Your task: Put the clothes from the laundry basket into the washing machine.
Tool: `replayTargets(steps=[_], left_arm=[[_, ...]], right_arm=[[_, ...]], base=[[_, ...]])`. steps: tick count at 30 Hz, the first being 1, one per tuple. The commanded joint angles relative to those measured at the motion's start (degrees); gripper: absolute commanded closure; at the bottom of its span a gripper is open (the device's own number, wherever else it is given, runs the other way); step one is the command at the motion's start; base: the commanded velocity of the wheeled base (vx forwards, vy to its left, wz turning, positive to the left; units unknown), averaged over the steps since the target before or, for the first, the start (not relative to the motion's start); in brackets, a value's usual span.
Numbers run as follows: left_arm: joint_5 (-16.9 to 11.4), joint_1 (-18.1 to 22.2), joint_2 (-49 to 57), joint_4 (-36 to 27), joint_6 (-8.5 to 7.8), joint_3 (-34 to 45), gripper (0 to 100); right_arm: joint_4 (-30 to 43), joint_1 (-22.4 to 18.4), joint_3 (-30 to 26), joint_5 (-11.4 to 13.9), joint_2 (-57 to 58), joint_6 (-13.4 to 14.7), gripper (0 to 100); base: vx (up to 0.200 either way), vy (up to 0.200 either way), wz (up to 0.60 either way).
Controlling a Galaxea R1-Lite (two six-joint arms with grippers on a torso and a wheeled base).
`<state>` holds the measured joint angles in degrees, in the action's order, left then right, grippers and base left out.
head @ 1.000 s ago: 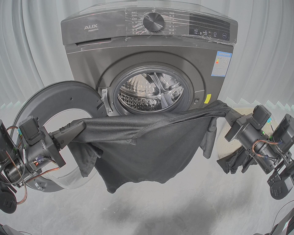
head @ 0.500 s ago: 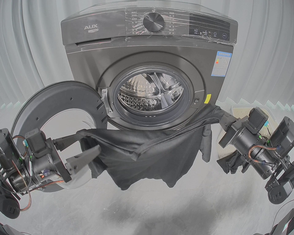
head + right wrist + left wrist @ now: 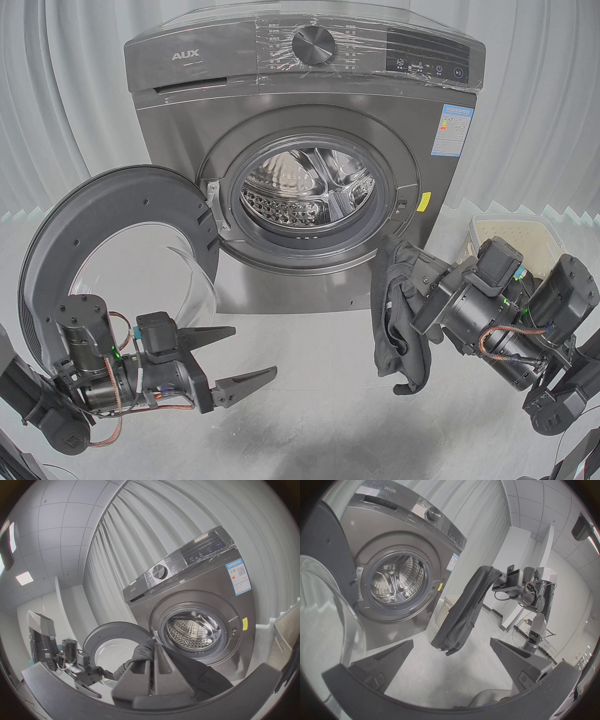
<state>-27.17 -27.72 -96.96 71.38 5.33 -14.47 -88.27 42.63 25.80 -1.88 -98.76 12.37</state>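
Observation:
A dark grey garment (image 3: 395,319) hangs in a limp bundle from my right gripper (image 3: 417,270), which is shut on its top edge, right of and below the drum opening (image 3: 307,185). The same garment (image 3: 464,611) (image 3: 187,667) dangles above the floor. The grey washing machine (image 3: 300,125) stands with its round door (image 3: 119,250) swung open to the left. My left gripper (image 3: 247,356) is open and empty, low over the floor in front of the door. The white laundry basket (image 3: 531,234) sits behind my right arm.
Pale curtains (image 3: 56,94) hang behind the machine. The open door juts toward my left arm. Bare grey floor (image 3: 312,406) lies in front of the machine between the two arms.
My left gripper opened and let go of the garment, then dropped low and back. The garment, earlier stretched between both grippers, now hangs bunched from the right gripper, which moved left and lower.

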Motion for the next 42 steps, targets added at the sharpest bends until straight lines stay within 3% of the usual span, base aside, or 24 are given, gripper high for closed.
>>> replayTargets(steps=[1,12,16,19,36,42], left_arm=[[0.45,-1.28,-11.23,4.56,-0.32,-2.76,0],[1.6,-2.6,-23.18,16.87,-0.32,-3.46,0],[3.53,-2.6,-25.56,17.22,-1.2,-4.51,0],[2.83,-2.69,-25.03,17.31,-1.81,-4.25,0],[2.83,-3.48,-26.7,17.31,-1.55,-11.63,0],[2.56,-6.47,-27.58,17.22,-1.2,-11.98,0]], right_arm=[[0.03,3.16,1.1,-0.06,0.67,0.11,100],[0.03,7.12,1.1,0.38,4.19,0.19,100],[0.03,8.43,1.19,0.38,4.19,0.19,100],[0.03,8.61,1.1,0.21,4.19,0.28,100],[0.03,11.42,0.31,0.03,4.89,0.19,100],[0.03,11.51,-0.31,0.03,4.89,0.19,100]], base=[[0.0,0.0,0.0],[0.0,0.0,0.0],[0.0,0.0,0.0],[0.0,0.0,0.0],[0.0,0.0,0.0],[0.0,0.0,0.0]])
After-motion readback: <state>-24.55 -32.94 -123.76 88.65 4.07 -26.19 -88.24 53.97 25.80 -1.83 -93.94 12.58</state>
